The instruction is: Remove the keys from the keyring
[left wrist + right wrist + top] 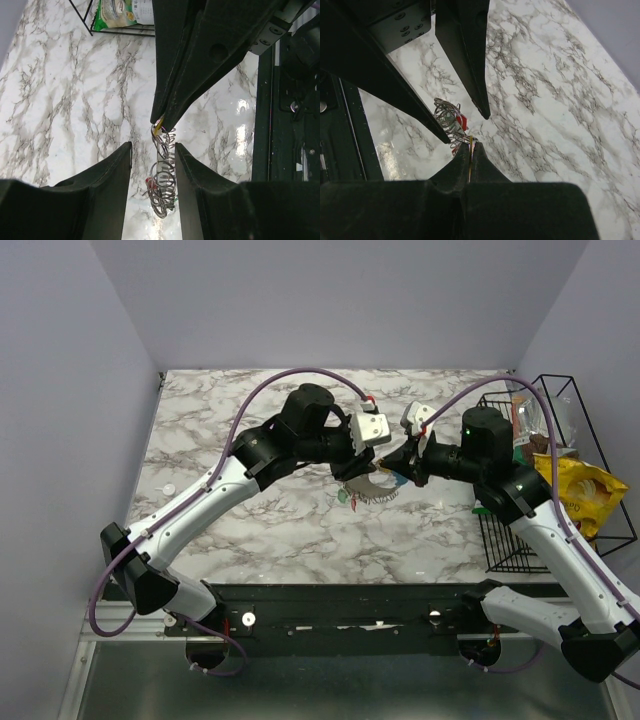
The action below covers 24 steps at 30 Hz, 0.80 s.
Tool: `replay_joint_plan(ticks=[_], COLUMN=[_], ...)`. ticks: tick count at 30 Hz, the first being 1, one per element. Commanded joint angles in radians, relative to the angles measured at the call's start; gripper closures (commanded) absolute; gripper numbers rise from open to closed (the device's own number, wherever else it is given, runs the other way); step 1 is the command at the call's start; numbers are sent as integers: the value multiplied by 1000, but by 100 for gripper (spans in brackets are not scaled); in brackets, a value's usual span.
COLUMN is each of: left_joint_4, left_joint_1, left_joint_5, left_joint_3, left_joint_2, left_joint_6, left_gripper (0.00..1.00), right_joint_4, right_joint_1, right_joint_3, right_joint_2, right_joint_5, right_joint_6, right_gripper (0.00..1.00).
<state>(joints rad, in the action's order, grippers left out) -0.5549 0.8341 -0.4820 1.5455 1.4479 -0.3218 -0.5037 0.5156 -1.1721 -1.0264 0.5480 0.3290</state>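
Wire coils of the keyring (162,187) sit over mid-table between my left gripper's (152,146) parted jaws. My right gripper (470,146) pinches shut on a yellow key (159,129). A red key (462,122) is still threaded, so I judge none freed.

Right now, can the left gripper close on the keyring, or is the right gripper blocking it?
Probably yes: the keyring sits between the left gripper's open fingers, and the right gripper, shut on a yellow key, pinches past their tips, not between them.
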Motion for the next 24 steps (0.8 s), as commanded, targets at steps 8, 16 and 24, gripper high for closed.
replay_joint_plan(ticks=[8,16,24], left_joint_4=[12,15,13], left_joint_1=[23,26,30], left_joint_5=[14,8,-6], left_joint_3=[-22,-15,-13], left_joint_2=[8,9,16], left_joint_6=[-28,-19,-14], left_gripper=[57,68,94], right_joint_4=[19,19,19], right_joint_1=[-12,-17,-17], right_joint_3=[-37,-38,-34], right_joint_2=[35,37,40], right_joint_5=[26,30,32], right_joint_6=[-21,-22,-22], right_gripper=[99,99,99])
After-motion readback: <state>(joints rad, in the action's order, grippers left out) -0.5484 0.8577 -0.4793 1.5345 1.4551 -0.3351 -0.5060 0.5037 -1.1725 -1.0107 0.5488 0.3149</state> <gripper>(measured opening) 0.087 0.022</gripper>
